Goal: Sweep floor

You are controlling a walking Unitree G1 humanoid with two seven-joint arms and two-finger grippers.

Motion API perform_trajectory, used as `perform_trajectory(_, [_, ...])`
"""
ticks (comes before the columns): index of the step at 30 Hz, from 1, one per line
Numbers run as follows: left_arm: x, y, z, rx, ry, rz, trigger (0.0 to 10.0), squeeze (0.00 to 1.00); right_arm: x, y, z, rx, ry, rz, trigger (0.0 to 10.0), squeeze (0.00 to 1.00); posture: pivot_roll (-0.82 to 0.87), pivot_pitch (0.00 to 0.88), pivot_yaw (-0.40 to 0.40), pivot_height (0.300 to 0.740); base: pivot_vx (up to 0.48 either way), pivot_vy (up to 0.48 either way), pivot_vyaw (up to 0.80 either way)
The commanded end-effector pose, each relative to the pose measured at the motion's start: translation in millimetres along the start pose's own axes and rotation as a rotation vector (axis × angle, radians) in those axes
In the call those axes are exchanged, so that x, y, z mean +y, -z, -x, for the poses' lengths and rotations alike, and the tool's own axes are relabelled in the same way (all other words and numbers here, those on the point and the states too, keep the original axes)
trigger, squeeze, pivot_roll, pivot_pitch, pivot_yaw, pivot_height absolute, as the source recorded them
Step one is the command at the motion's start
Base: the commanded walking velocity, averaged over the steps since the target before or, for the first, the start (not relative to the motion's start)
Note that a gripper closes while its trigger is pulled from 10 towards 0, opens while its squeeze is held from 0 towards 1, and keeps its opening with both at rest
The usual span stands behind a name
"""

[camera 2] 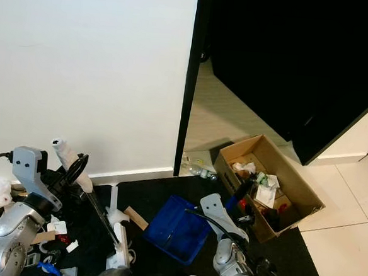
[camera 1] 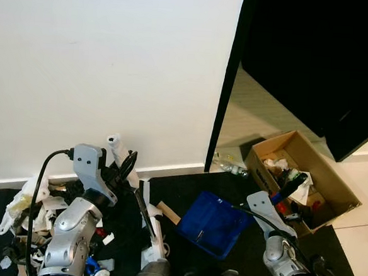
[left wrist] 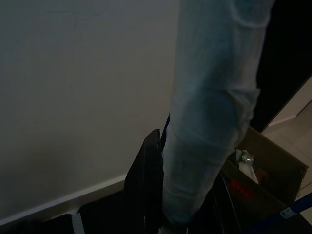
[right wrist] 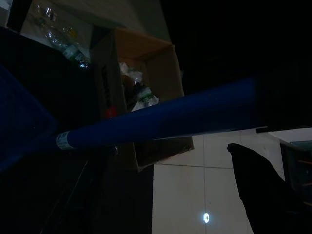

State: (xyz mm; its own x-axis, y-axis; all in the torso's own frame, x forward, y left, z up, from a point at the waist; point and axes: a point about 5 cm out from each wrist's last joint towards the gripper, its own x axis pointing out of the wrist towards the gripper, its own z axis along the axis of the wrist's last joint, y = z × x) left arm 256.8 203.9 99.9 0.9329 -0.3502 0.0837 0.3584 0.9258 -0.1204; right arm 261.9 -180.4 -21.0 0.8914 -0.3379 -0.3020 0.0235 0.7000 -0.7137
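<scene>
Near the wall: a white skirting board runs along the bottom of a plain white wall.
Left gripper: its black fingers are closed around the white wrapped handle of a broom, which stands up beside the wall.
Right gripper: it is empty, close to the blue handle of a blue plastic dustpan; the fingers are open behind the handle.
Dustpan: it sits on the black floor mat, near the mat's middle, in front of the robot.
Mess: white and red scraps of rubbish lie at the mat's left edge.
Box: an open brown cardboard box with rubbish inside sits at the mat's right edge.
Bottle: a clear plastic bottle lies on the pale floor just past the mat's far edge.
</scene>
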Motion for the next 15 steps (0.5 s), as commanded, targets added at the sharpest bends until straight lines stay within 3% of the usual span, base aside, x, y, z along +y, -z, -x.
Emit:
perform_trajectory(1, [-2.4,0.3,-1.6,-0.018,0.009,0.010,10.0,0.00,1.2,5.7,2.1,0.025,-0.004,-0.002,10.0,0.00,0.20,0.132,-0.001,0.740,0.000,0.000,0.00])
perform_trajectory(15, [-2.5,0.6,-1.5,-0.017,0.006,0.010,10.0,0.01,0.7,3.2,0.5,0.024,-0.004,-0.002,10.0,0.00,0.20,0.137,-0.002,0.740,0.000,0.000,0.00])
